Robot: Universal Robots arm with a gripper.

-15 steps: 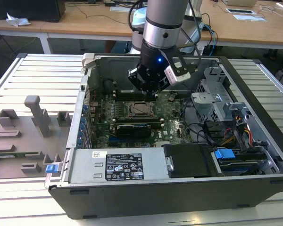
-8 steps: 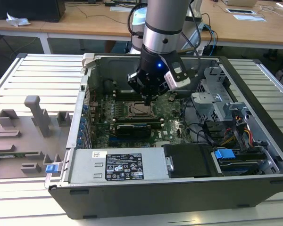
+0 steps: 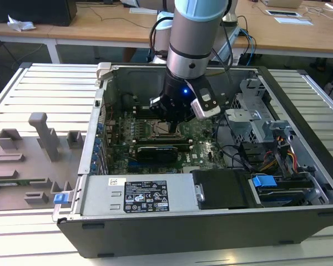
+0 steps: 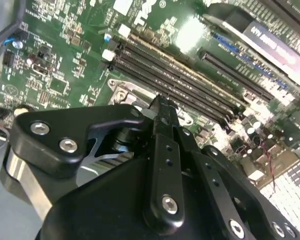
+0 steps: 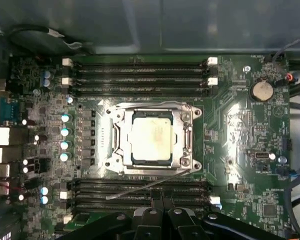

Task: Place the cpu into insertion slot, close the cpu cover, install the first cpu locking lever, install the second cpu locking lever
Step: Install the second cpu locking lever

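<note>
The cpu (image 5: 151, 136), a silvery-beige square, lies in the insertion slot (image 5: 111, 165) on the green board. The cpu cover (image 5: 185, 141), a silver frame, lies flat over its edges. One thin locking lever (image 5: 135, 190) sticks out slantwise from the socket's side nearest my fingers. Another lever (image 5: 150, 103) runs along the opposite side. My gripper (image 5: 161, 201) is shut with its black fingertips together, just beside the slanting lever; whether it touches the lever I cannot tell. In the exterior view the gripper (image 3: 171, 126) hangs low over the socket (image 3: 157, 131). The second wrist view shows the gripper (image 4: 161, 106) close above the board.
Long black memory slots (image 5: 140, 75) flank the socket on both sides. The open computer case (image 3: 100, 144) walls in the board, with a black card (image 3: 158, 151), a power supply (image 3: 147, 197) and drive bays (image 3: 277, 160). A grey fixture (image 3: 28, 160) lies at the exterior view's left.
</note>
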